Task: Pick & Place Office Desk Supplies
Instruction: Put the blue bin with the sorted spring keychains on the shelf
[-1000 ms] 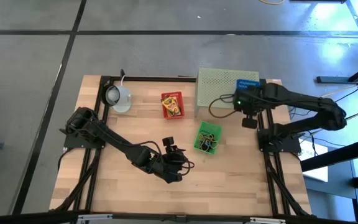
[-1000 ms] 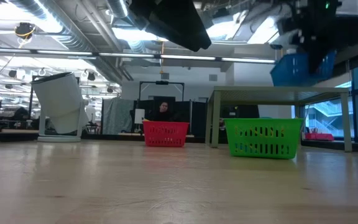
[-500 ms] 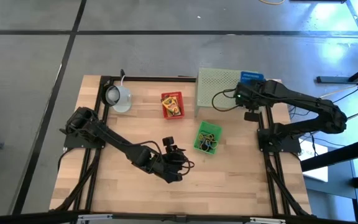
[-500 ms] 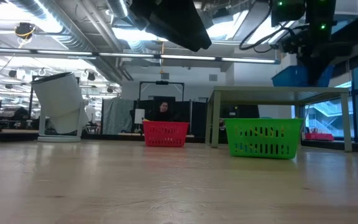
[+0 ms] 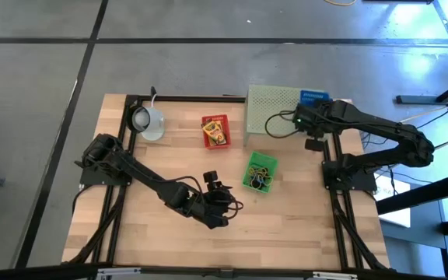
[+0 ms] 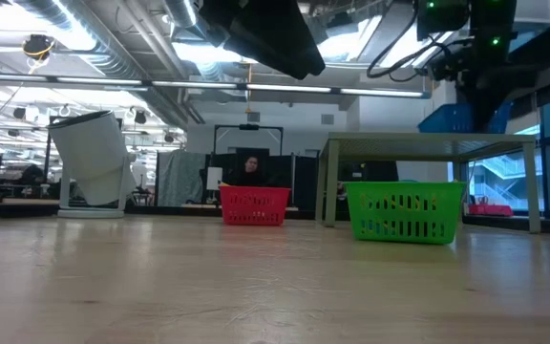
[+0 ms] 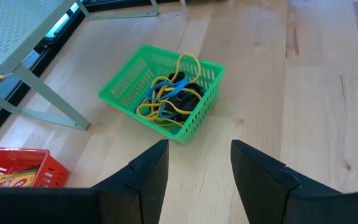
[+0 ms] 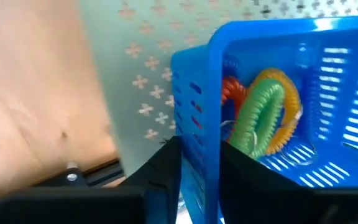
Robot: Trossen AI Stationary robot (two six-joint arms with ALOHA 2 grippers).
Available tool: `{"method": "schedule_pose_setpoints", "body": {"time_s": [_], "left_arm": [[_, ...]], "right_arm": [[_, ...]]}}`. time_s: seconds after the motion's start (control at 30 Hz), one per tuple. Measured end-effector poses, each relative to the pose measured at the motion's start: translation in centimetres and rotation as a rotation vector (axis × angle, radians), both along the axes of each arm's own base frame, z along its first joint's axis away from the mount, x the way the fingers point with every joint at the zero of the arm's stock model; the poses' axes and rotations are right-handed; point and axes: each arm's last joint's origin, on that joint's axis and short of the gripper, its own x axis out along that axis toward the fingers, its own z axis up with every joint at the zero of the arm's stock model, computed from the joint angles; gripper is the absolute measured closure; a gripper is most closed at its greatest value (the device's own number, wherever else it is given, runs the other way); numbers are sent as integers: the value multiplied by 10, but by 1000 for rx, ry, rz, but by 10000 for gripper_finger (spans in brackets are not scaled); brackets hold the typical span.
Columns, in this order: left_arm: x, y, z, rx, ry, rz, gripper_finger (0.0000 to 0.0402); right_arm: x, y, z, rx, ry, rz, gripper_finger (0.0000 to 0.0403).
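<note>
The left arm reaches from its base at the table's left edge diagonally toward the middle, elbow low, ending in the left gripper [image 5: 218,204], whose two dark fingers [image 7: 145,171] stand parted with bare wood showing between them and nothing held. The right arm stretches from its base at the right edge back toward the far right corner, forearm level and raised above the table. The right gripper [image 5: 308,118] has its fingers [image 8: 166,171] either side of the blue basket [image 8: 278,106] wall, close beside it.
</note>
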Motion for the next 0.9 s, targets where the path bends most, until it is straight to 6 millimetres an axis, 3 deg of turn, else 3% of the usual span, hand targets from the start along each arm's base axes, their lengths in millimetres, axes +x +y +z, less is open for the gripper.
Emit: {"method": "schedule_pose_setpoints", "body": {"time_s": [0.17,0.3,0.5,0.7,0.9], "left_arm": [[0,0,0,0,0,0,233],[0,0,0,0,0,0,233],[0,0,0,-1,0,0,233],[0,0,0,-2,-1,2,233],[0,0,0,-22,-12,16,233]], "right_arm": [[-1,-2,1,-77,23,-23,290],[-2,0,2,-39,5,-58,269],[-4,1,19,-27,-52,-142,251],[-1,1,55,-46,-269,-288,245],[9,-5,77,-128,-645,-646,245]]}}
